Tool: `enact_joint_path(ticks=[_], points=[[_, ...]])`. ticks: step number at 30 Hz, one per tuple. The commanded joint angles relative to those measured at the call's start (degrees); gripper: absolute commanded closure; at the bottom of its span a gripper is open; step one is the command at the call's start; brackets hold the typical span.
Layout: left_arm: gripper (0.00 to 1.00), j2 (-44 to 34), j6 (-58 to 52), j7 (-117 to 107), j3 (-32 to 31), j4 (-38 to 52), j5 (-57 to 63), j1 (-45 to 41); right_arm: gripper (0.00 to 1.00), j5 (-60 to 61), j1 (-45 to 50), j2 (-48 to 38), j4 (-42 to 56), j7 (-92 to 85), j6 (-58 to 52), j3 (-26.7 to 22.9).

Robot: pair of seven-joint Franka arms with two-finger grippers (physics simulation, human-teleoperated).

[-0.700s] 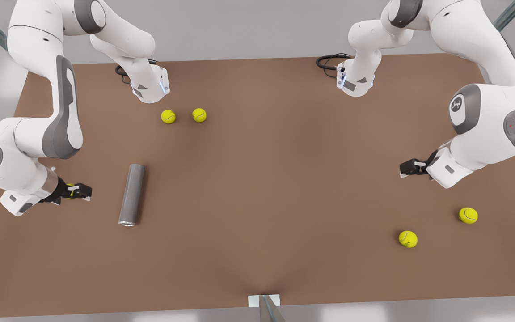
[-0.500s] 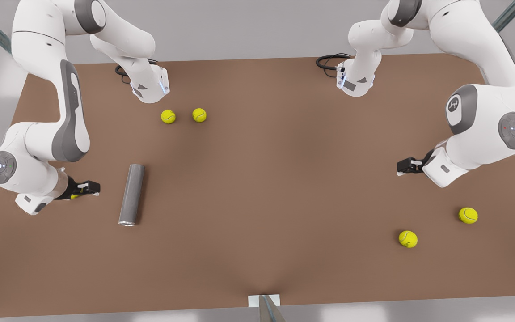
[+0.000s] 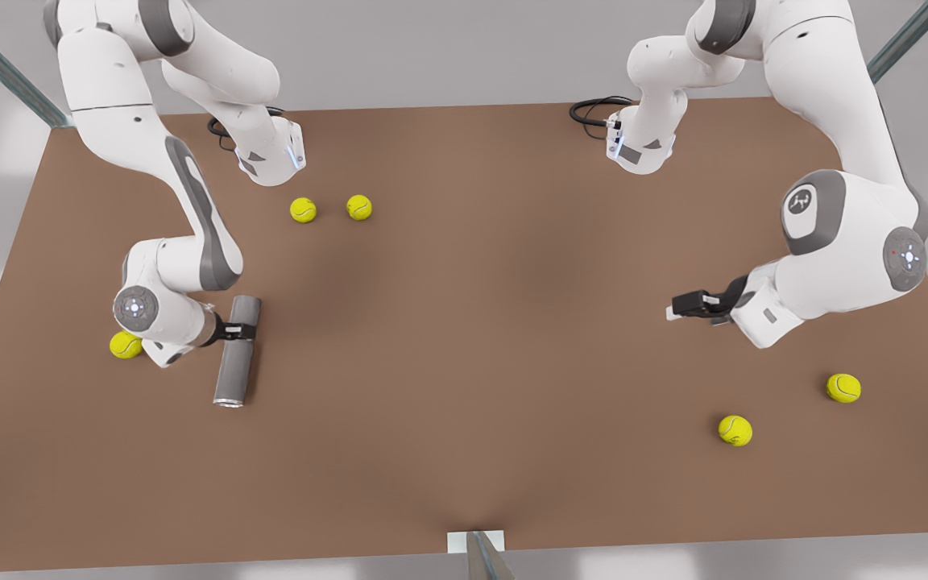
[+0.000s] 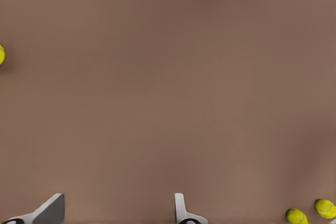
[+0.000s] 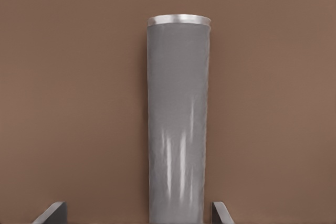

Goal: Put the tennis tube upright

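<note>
The tennis tube (image 3: 237, 354) lies flat on the brown table (image 3: 464, 362) at the front view's left, its silvery rim (image 3: 228, 400) toward the near edge. My right gripper (image 3: 242, 330) hangs over the tube's upper half. In the right wrist view this gripper (image 5: 140, 214) is open, one fingertip (image 5: 55, 212) on each side of the grey tube (image 5: 176, 129), with gaps between them and the tube. My left gripper (image 3: 677, 310) hovers over bare table at the front view's right. It is open (image 4: 116, 212) and holds nothing.
A yellow-green tennis ball (image 3: 126, 345) lies beside the right arm's wrist. Two balls (image 3: 303, 210) (image 3: 358, 207) sit near the back left arm base, two more (image 3: 735, 430) (image 3: 843, 387) at the front right. A white bracket (image 3: 476, 541) marks the near edge.
The right gripper has swung from the table's left side to over the tube, uncovering a ball behind it. The left gripper has shifted slightly toward the table's middle. The tube has not moved.
</note>
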Motion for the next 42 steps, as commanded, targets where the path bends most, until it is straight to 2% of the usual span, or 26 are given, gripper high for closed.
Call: enact_joint_path(ticks=[1, 10, 20, 28, 30, 32, 42], points=[[0.01, 0.00, -0.09, -0.28, 0.00, -0.07, -1.80, -0.01, 0.00, 0.01, -0.08, -0.10, -0.61, 0.00, 0.51, 0.01], [0.01, -0.26, -2.99, -1.16, 0.61, 0.10, -1.62, 0.87, 0.00, 0.01, -3.86, 0.34, -13.01, -1.85, 12.90, 0.36], [0.01, -0.70, -6.07, -3.18, 0.70, -0.51, -0.22, 4.12, 0.00, 0.09, -5.00, 3.94, -13.97, -0.97, 15.80, 0.36], [0.01, 0.09, -4.22, -3.53, 0.61, -0.78, 0.48, 3.77, 0.00, 0.09, -4.91, 5.26, -14.06, -0.80, 16.51, 0.36], [0.01, 0.09, -4.22, -3.44, 0.61, -0.78, 0.48, 3.95, 0.05, 0.09, -4.91, 5.35, -14.06, -0.80, 16.59, 0.36], [0.01, 0.09, -4.31, -3.45, 0.61, -0.87, 0.48, 3.95, 0.15, 0.09, -4.91, 5.35, -14.06, -0.88, 16.68, 0.36], [0.01, 0.70, -3.17, -3.53, 0.61, -0.69, 0.31, 3.42, 0.21, 0.09, -4.91, 5.26, -14.06, -1.76, 16.95, 0.36]])
